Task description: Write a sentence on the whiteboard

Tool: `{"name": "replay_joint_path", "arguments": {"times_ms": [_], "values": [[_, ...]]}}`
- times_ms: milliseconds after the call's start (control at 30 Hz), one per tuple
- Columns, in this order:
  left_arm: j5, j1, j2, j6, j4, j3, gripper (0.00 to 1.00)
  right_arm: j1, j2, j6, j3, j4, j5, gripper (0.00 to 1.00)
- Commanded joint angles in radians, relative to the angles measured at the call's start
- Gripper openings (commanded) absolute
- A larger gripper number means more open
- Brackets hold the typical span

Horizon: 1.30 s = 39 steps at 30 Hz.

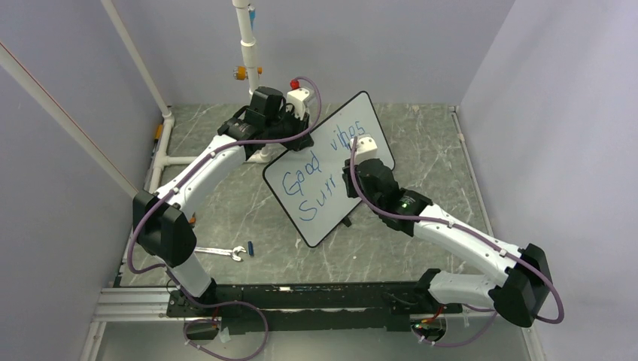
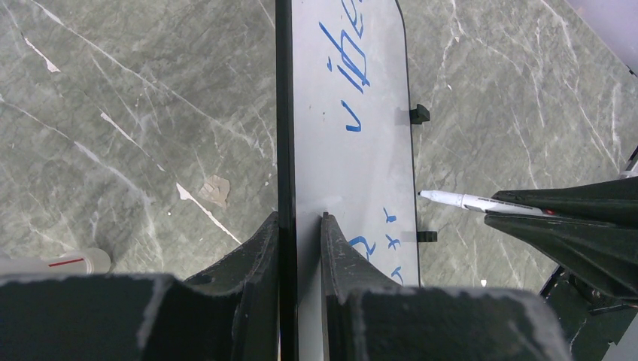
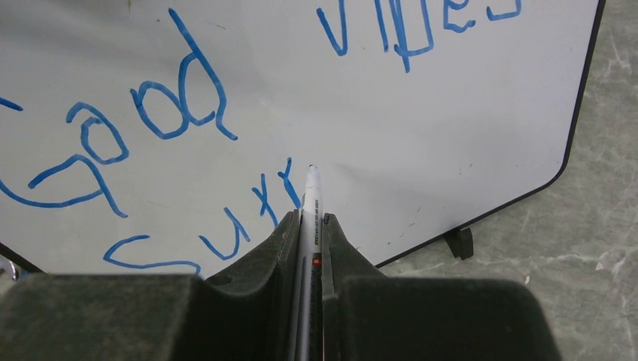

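Right gripper [image 3: 310, 218] is clenched on a slim white marker pen [image 3: 311, 192], the barrel pinched between its two black fingers and the tip poking out ahead of them. That tip sits right at the face of the large white rectangular whiteboard [image 1: 331, 218] with its thin black frame and rounded corners, though from where I stand I cannot tell whether it actually touches. It points just to the right of the last stroke of the lower line of the blue handwritten sentence [image 1: 320, 169], which reads "Good vibes" on top and something like "Surr" beneath. Over on the other side, the left gripper [image 2: 301, 218] is clamped on the board's upper edge, one finger against the written face and one behind it, holding the board propped up on the grey-green marbled tabletop [image 1: 421, 135]. The board stands near the middle of the table, angled between the two arms, with its small black feet [image 3: 460, 242] along the low edge. A silver wrench [image 1: 226, 252] lies flat on the table near the left arm's base, well apart from the board.
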Motion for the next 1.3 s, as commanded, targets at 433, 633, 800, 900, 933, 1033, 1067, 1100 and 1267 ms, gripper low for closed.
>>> {"name": "replay_joint_path", "arguments": {"times_ms": [433,633,800,900,933,1033,1067,1100,1267], "values": [[-0.026,-0.003,-0.031,0.079,0.048,0.001,0.00,-0.022,-0.034,0.032,-0.048,0.074,0.036,0.00],[-0.024,-0.003,-0.029,0.079,0.046,0.001,0.00,-0.035,0.009,0.037,-0.031,0.112,0.023,0.00],[-0.022,-0.003,-0.029,0.079,0.047,0.003,0.00,-0.047,0.057,0.036,0.002,0.130,0.020,0.00],[-0.021,-0.003,-0.032,0.079,0.046,0.002,0.00,-0.055,0.086,0.025,0.019,0.136,0.016,0.00],[-0.021,-0.003,-0.033,0.078,0.046,0.001,0.00,-0.057,0.094,0.020,0.022,0.140,0.013,0.00],[-0.018,-0.003,-0.032,0.077,0.046,0.002,0.00,-0.060,0.116,0.009,0.034,0.140,0.007,0.00],[-0.017,-0.003,-0.030,0.077,0.046,0.003,0.00,-0.059,0.121,0.008,0.037,0.141,0.004,0.00],[-0.017,-0.002,-0.029,0.077,0.046,0.004,0.00,-0.059,0.123,0.007,0.037,0.143,-0.002,0.00],[-0.018,-0.002,-0.031,0.079,0.046,0.004,0.00,-0.060,0.129,0.015,0.033,0.147,-0.033,0.00]]}}
